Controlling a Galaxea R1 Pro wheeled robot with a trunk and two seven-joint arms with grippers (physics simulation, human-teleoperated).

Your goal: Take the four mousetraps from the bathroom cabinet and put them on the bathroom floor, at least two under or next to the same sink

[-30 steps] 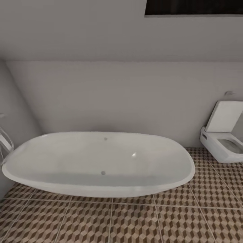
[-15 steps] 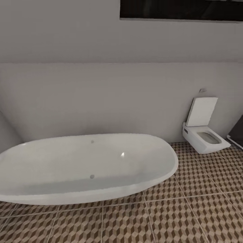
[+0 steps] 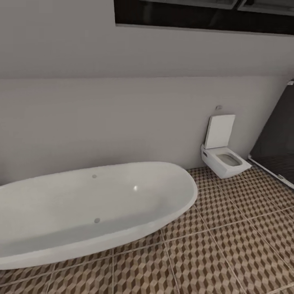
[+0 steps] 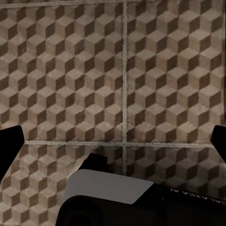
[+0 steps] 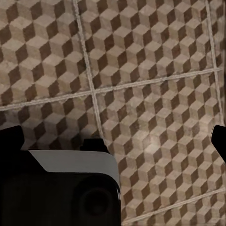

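A: Where were your mousetraps?
B: I couldn't tell; you faced the bathtub (image 3: 94, 208) and toilet (image 3: 222, 153) on the bathroom floor (image 3: 228, 241).
A: Tools?
B: Left tool (image 4: 113, 141) and right tool (image 5: 113, 136) both spread wide, holding nothing.

A white oval bathtub (image 3: 92, 208) lies along the pale grey wall (image 3: 122, 118), with two small round fittings on its inner surface. To its right, well apart from it, a white wall-hung toilet (image 3: 223, 158) has its lid raised against the wall. A dark window (image 3: 204, 16) runs along the top, and a dark panel (image 3: 277, 134) stands at the far right.
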